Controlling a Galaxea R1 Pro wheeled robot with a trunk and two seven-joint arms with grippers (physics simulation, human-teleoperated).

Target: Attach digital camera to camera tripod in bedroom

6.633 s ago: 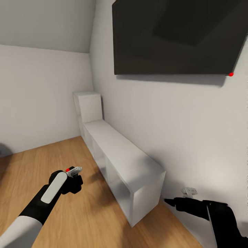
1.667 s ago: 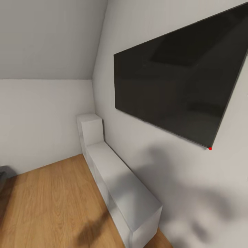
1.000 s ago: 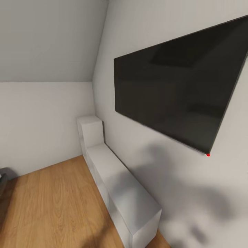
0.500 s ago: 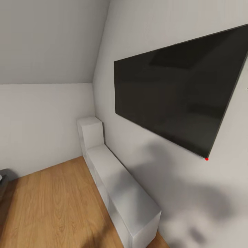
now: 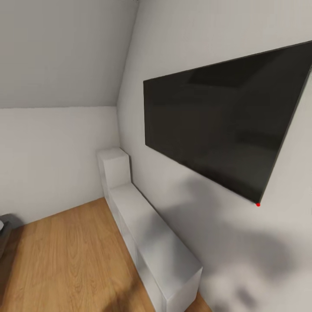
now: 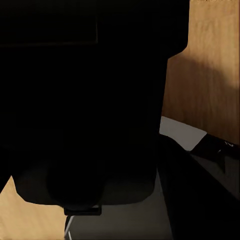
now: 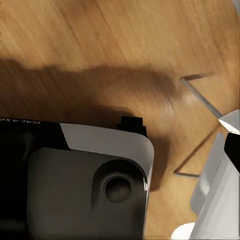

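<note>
A wall-mounted black television point(image 5: 221, 130) is seen above a low white shelf unit point(image 5: 151, 242) on the bedroom's wood floor point(image 5: 65, 260); gripper states cannot be told.

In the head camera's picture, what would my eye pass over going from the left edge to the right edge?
Dark object at the left edge, too cut off to identify → wood plank floor → low white shelf unit along the wall → black wall-mounted screen → small red dot at the screen's lower corner.
</note>
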